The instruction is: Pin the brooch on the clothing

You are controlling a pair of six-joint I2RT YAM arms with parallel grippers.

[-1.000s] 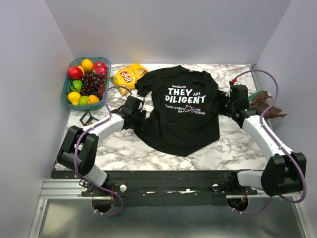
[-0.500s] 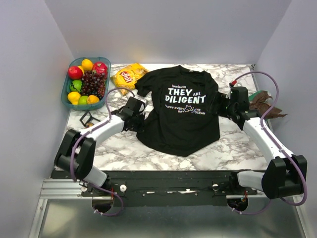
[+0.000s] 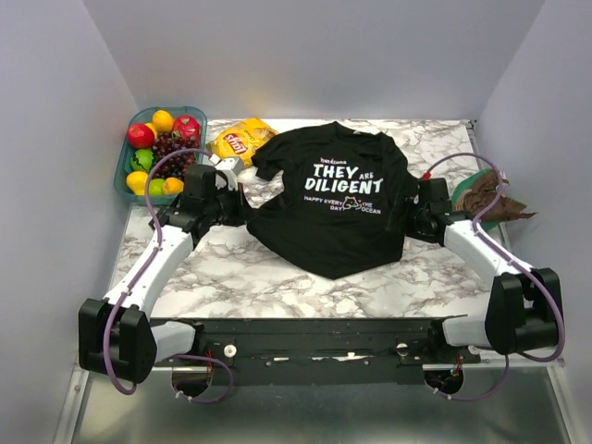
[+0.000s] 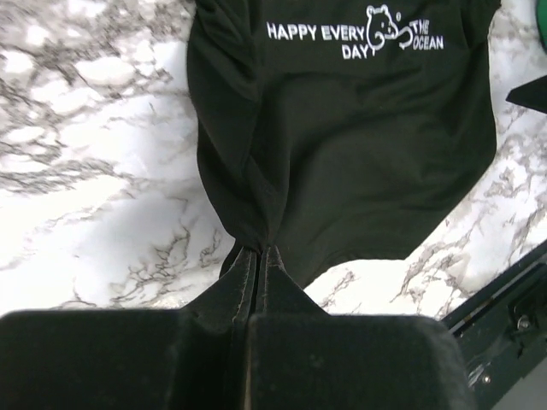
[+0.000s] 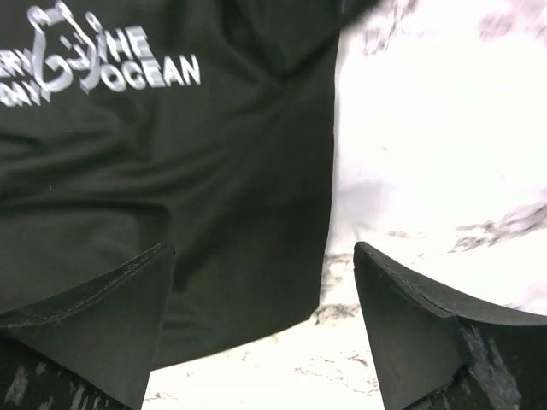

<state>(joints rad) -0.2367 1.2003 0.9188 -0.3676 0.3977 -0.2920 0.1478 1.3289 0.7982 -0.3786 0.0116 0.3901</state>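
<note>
The clothing [image 3: 344,208], a black T-shirt with white print, lies spread on the marble table [image 3: 231,277]. My left gripper [image 3: 242,205] is at its left side. In the left wrist view that gripper [image 4: 259,249] is shut on a bunched fold of the clothing [image 4: 359,154], and the fabric is drawn taut towards it. My right gripper [image 3: 404,218] is at the shirt's lower right side. Its jaws stand wide open [image 5: 261,256] over the hem edge of the clothing [image 5: 214,171], holding nothing. The brooch is out of view.
A teal basket [image 3: 123,165] of fruit stands at the back left, with a yellow chip bag [image 3: 239,141] next to it. A brown crumpled thing [image 3: 490,192] lies on something green at the right edge. A black rail [image 3: 305,333] runs along the near table edge.
My left gripper has shut on the shirt's left side and the arm has risen, pulling the fabric. The right gripper has moved down to the lower right hem.
</note>
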